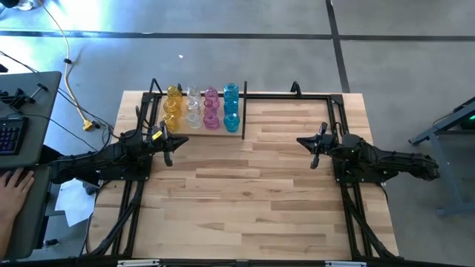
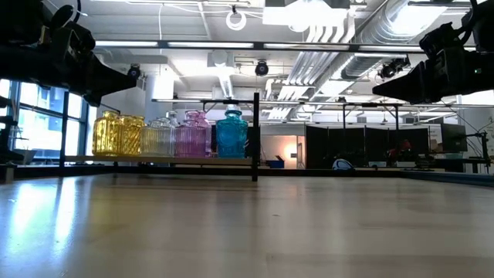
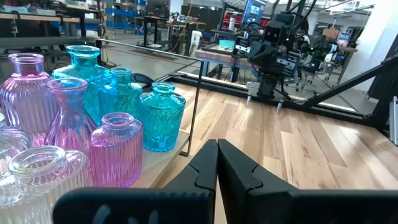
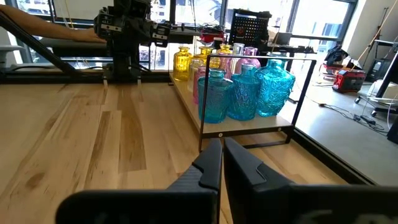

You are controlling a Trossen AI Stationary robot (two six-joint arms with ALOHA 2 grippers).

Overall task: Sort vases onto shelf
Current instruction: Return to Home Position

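Several glass vases stand on their bases on the shelf's pale board at the table's far side, left of centre. They are lined up by colour: yellow, clear, pink, teal. A thin black upright rod closes the shelf at the teal end. My left gripper is shut and points level from the table's left side, just nearer than the shelf. My right gripper is shut at the table's right side, facing it. Neither holds anything.
Bare wood tabletop lies between the two arms and toward the near edge. Black frame rods run along the far edge. Left of the table stands a desk with a keyboard, and a person's hand rests there.
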